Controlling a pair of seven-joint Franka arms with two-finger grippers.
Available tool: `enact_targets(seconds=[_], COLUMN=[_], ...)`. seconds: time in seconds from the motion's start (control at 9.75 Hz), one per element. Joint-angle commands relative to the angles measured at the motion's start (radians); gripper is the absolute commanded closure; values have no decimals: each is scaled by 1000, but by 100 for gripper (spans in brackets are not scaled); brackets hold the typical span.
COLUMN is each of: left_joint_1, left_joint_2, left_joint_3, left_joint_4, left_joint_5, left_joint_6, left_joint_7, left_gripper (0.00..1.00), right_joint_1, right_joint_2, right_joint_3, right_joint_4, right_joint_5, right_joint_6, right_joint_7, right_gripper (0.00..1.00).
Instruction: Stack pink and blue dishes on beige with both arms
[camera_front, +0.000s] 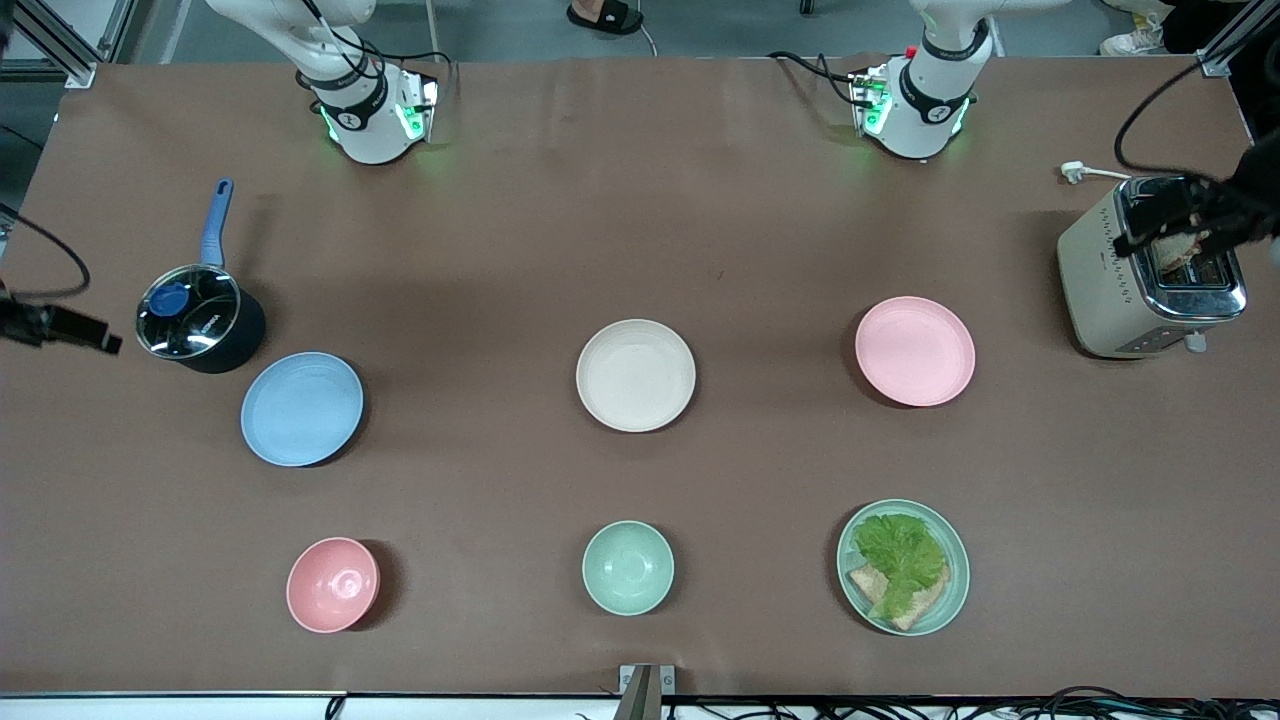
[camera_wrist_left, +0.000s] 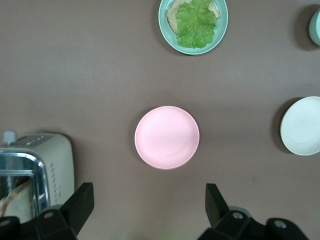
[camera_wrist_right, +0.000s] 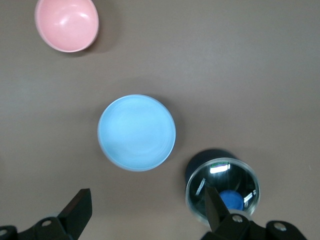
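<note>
The beige plate (camera_front: 635, 375) lies mid-table. Toward the left arm's end is the pink plate (camera_front: 914, 350), which also sits in the middle of the left wrist view (camera_wrist_left: 167, 137). The blue plate (camera_front: 302, 408) lies toward the right arm's end and shows in the right wrist view (camera_wrist_right: 136, 132). All three plates are empty and apart. My left gripper (camera_wrist_left: 148, 192) hangs high, open and empty, over bare table between the pink plate and the toaster. My right gripper (camera_wrist_right: 147, 197) is high too, open and empty, over the table beside the pot and short of the blue plate.
A lidded pot (camera_front: 200, 320) with a blue handle stands beside the blue plate. A toaster (camera_front: 1150, 265) stands at the left arm's end. Nearer the front camera are a pink bowl (camera_front: 332, 584), a mint bowl (camera_front: 627, 567) and a mint plate (camera_front: 955, 590) holding lettuce and bread.
</note>
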Motion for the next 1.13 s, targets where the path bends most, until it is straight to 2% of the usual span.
enact_targets(seconds=[0.0, 0.21, 0.31, 0.41, 0.62, 0.72, 0.82, 1.03], left_joint_1=[-1, -1, 0, 2, 2, 5, 5, 7], left_joint_2=[12, 81, 120, 159, 223, 266, 308, 363], left_joint_3=[32, 32, 32, 32, 34, 33, 34, 33], left_joint_4=[-227, -318, -382, -445, -545, -571, -577, -580], left_joint_5=[-65, -93, -105, -122, -146, -147, -148, -171], left_joint_6=[186, 303, 405, 514, 707, 781, 798, 800], left_joint_7=[96, 172, 232, 307, 331, 334, 334, 337], left_gripper=[0, 0, 0, 0, 0, 3, 10, 18], right_joint_1=[-3, -18, -26, -37, -67, -70, -70, -64], right_joint_2=[65, 97, 126, 158, 233, 260, 269, 268], right_joint_3=[-27, -27, -27, -27, -32, -40, -43, -41], right_joint_4=[-81, -247, -313, -353, -370, -372, -384, -436], right_joint_5=[51, 55, 97, 184, 377, 437, 484, 524], right_joint_6=[122, 355, 464, 521, 569, 571, 569, 569], right_joint_7=[-107, -180, -233, -303, -511, -555, -566, -568], right_gripper=[0, 0, 0, 0, 0, 0, 1, 18])
